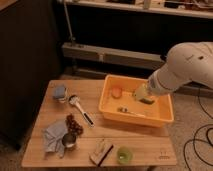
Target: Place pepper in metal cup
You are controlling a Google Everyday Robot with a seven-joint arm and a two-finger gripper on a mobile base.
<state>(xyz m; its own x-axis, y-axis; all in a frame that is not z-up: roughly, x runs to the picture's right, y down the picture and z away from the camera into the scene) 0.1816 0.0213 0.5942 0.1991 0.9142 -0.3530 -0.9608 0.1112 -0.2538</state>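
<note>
The pepper [148, 101] is a small dark green piece lying inside the yellow bin [165, 120], toward its back right. My gripper [142, 93] hangs from the white arm [187, 70] on the right and is held well above the bin. It is right over the pepper and hides part of it. The metal cup [69, 141] stands on the wooden table [145, 145] at the front left, by the blue cloth, far from the gripper.
A small orange round item [117, 92] and a pale utensil [131, 111] lie in the bin. On the table are a grape bunch [74, 124], a blue cloth [53, 135], a spoon-like tool [80, 109], a grey-blue object [60, 92], a wooden block [101, 150] and a light green cup [124, 155].
</note>
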